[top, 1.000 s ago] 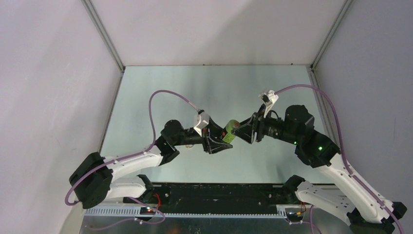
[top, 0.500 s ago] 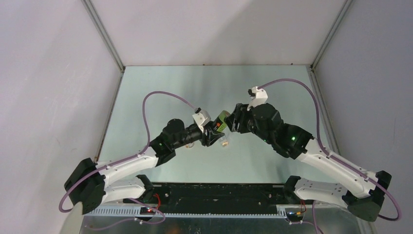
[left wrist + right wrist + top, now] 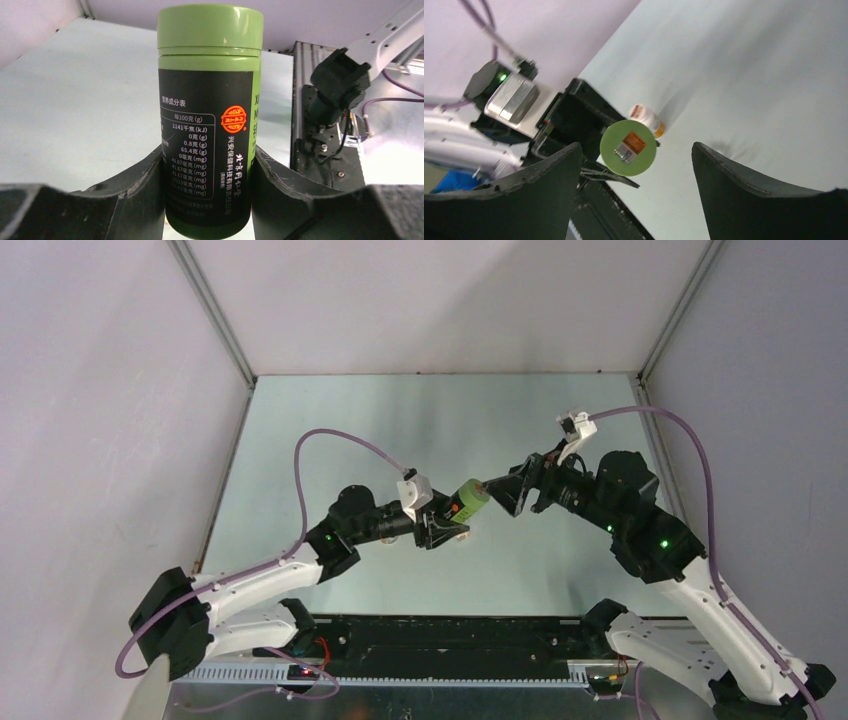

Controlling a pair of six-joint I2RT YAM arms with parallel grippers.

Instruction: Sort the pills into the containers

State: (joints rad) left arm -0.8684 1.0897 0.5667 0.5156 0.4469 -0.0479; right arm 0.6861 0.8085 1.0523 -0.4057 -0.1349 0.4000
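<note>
My left jaws are pinching the green plastic pill bottle with the black printed label (image 3: 207,125) low on its body, one jaw pressed on each side. The bottle hangs in the air above the middle of the grey-green worktop (image 3: 400,420), rather toward its near edge. Its lid is on.

The long axis lies roughly level and runs from my left jaws straight toward my right ones, lid end leading. In the right wrist view the round green lid faces me squarely, centred in the gap. My right jaws are spread wide, one either side of that line, touching nothing and a little short of the lid.

So the right arm is the one placed for the lid. I judge the next move is a straight push along that axis, then a close on the lid to twist it off.

A small white-and-orange bottle (image 3: 645,120) lies on the worktop beneath. The compartment pill box shows in none of my views.
</note>
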